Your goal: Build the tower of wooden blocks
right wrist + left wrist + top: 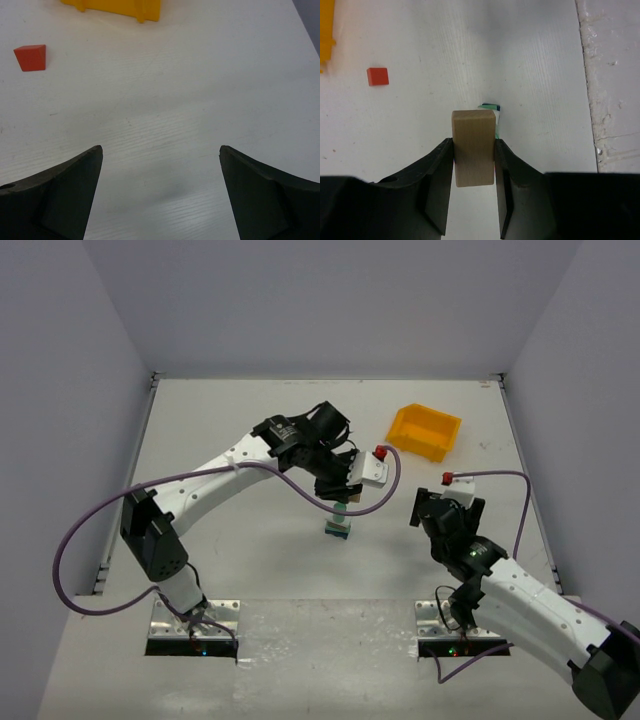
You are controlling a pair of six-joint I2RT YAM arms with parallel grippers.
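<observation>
My left gripper is shut on a pale tan wooden block, which stands upright between the jaws. Just beyond and below it, the green and blue top of the wood block tower peeks out. From above, the left gripper hangs right over the short tower at the table's middle. A red block lies alone on the table to the left, also the red block in the right wrist view. My right gripper is open over bare table, with nothing between its fingers.
A yellow plastic bin stands at the back right; its edge shows as the bin in the right wrist view. The right gripper hovers right of the tower. Purple cables loop off both arms. Grey walls close in the table.
</observation>
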